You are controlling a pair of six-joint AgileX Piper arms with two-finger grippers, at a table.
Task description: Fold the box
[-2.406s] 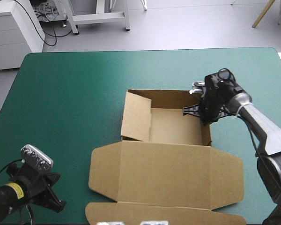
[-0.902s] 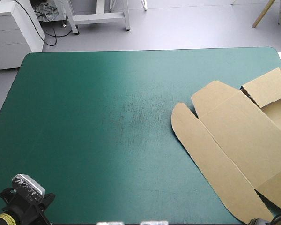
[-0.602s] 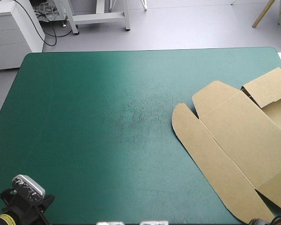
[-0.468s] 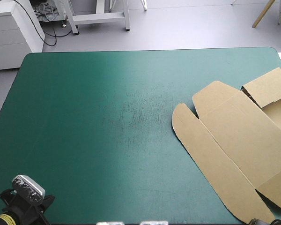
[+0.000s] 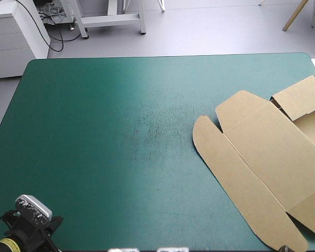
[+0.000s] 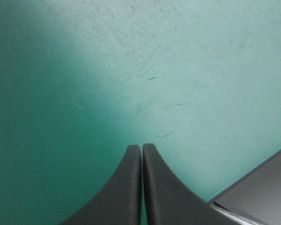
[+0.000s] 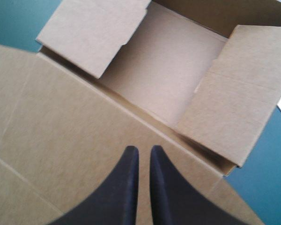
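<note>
The brown box (image 5: 262,152) lies at the table's right side, turned at an angle, its lid flat toward the middle and its tray (image 5: 312,123) running out of the picture past the right edge. In the right wrist view my right gripper (image 7: 141,149) is shut and hovers over the flat lid (image 7: 70,136). Ahead of it is the open tray floor (image 7: 164,79) with a side flap (image 7: 96,33) leaning inward on each side. My left gripper (image 6: 141,146) is shut over bare teal-green cover, far from the box, at the table's near left corner.
The teal-green cover (image 5: 121,131) stretches from the box's lid tip (image 5: 199,131) to the left edge. The left arm (image 5: 26,231) sits at the near left corner. The box's near end lies close to the table's front edge.
Earlier the box stood in the table's middle with my right gripper at its far right wall. It then lay turned at the right side and has barely shifted since. The left arm drew back slightly.
</note>
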